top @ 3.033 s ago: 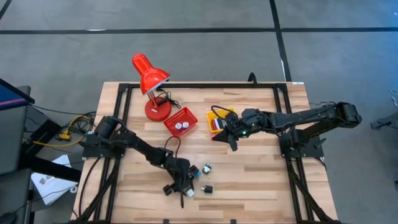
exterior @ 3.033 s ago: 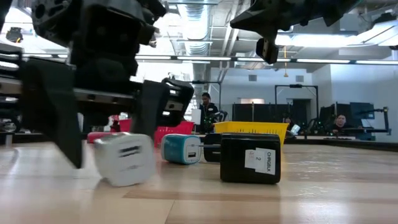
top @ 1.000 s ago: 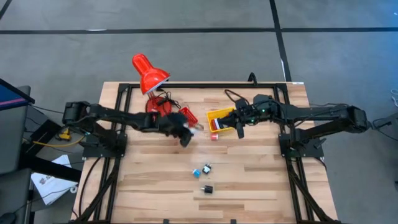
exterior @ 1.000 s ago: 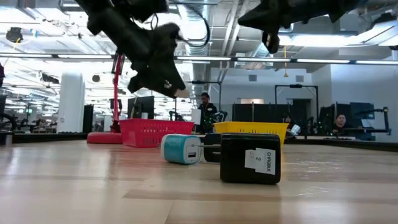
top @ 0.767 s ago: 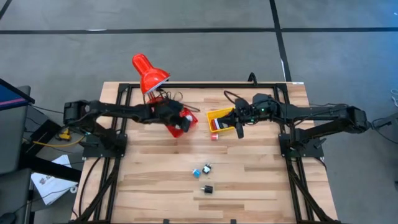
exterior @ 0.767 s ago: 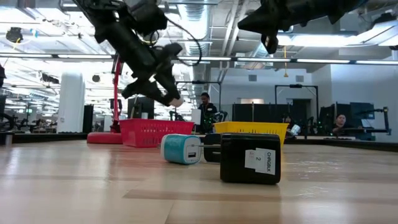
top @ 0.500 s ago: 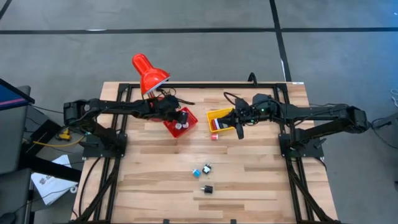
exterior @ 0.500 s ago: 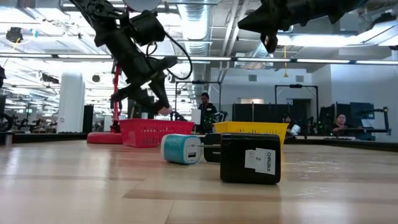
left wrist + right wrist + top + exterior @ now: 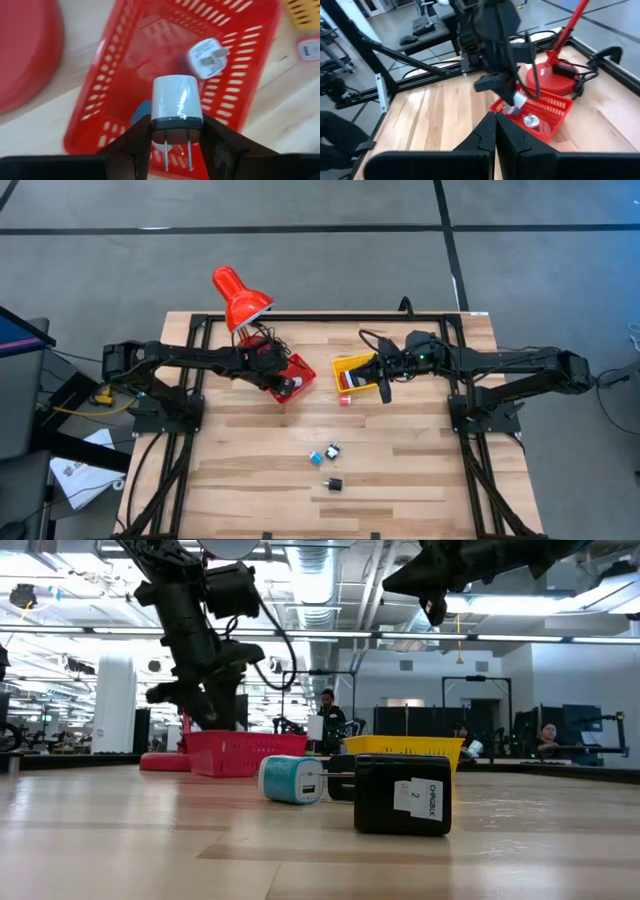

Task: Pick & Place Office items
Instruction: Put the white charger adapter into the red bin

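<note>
While it hangs over the basket: the left gripper point(image 9: 176, 131) has its jaws pinched narrow on a white charger point(image 9: 177, 103), prongs pointing back toward the wrist.
Where it is: right above the red basket point(image 9: 297, 372), just beside the red lamp point(image 9: 240, 300), near the table's far side.
Already inside: another white plug point(image 9: 206, 58) lies on the red mesh floor, and something blue shows under the held one, though I can't make out what.
Right arm: its gripper point(image 9: 383, 384) hovers over the yellow basket point(image 9: 356, 367), jaws fully closed on nothing I can see.
Still loose: a cyan charger point(image 9: 292, 780) and a black block point(image 9: 402, 795) sit near the front of the table, close together; a small red piece point(image 9: 346, 400) lies just outside the yellow basket.
Handling, my guess: light, rigid, glossy plastic, so it could slip or twist; flat sides are the place to pinch, not the prongs.
Next, likely: a simple release, low drop, nothing fragile.
</note>
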You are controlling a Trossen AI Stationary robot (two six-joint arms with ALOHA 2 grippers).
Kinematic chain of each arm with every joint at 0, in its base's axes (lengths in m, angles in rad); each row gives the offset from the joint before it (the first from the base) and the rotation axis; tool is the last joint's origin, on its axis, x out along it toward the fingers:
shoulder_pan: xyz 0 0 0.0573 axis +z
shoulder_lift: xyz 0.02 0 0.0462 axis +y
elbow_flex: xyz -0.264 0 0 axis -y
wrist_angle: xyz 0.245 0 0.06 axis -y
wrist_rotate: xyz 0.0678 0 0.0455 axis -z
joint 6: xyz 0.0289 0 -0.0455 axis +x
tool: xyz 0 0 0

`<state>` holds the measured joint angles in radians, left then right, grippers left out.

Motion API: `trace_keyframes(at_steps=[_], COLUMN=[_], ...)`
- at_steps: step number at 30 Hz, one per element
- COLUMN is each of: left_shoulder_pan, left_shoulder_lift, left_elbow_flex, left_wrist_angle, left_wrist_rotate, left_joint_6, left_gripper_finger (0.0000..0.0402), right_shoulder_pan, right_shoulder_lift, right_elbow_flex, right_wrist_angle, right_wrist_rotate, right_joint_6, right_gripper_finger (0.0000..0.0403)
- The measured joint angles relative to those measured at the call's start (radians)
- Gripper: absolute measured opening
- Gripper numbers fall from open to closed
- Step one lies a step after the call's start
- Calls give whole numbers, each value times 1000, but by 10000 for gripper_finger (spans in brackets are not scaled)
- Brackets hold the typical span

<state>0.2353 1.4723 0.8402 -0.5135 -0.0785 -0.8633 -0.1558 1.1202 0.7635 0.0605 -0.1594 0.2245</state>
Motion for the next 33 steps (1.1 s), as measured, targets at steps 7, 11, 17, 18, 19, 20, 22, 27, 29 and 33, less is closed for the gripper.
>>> trace_keyframes(at_steps=[7, 11, 17, 18, 19, 20, 22, 27, 29, 33], left_shoulder_pan=[-10, -10, -10, -10, -10, -11, -12, -12, -12, 11], left_shoulder_lift=[0, 0, 0, 0, 0, 0, 0, 0, 0, 0], left_elbow_flex=[0, 0, 0, 0, 0, 0, 0, 0, 0, 13], left_wrist_angle=[104, 105, 78, 75, 77, 78, 77, 76, 76, 66], left_wrist_rotate=[0, -34, -93, -98, -105, -113, -116, -116, -116, -95], left_joint_6=[2, -1, 5, 17, 30, 43, 47, 52, 74, 78], left_gripper_finger=[131, 131, 131, 131, 131, 131, 131, 131, 131, 131], right_shoulder_pan=[-4, -4, -4, -4, -4, -4, -4, -4, -4, -3], right_shoulder_lift=[0, 0, 0, 0, 0, 0, 0, 0, 0, 8], right_elbow_flex=[0, 0, 0, 0, 0, 0, 0, 0, 0, 0], right_wrist_angle=[0, 0, 0, 0, 0, 0, 0, 0, 0, 4], right_wrist_rotate=[30, 30, 30, 30, 30, 30, 30, 30, 31, 58], right_joint_6=[0, 1, 1, 1, 0, -5, -26, -47, -47, -49], right_gripper_finger=[0, 0, 0, 0, 0, 0, 0, 0, 0, 0])
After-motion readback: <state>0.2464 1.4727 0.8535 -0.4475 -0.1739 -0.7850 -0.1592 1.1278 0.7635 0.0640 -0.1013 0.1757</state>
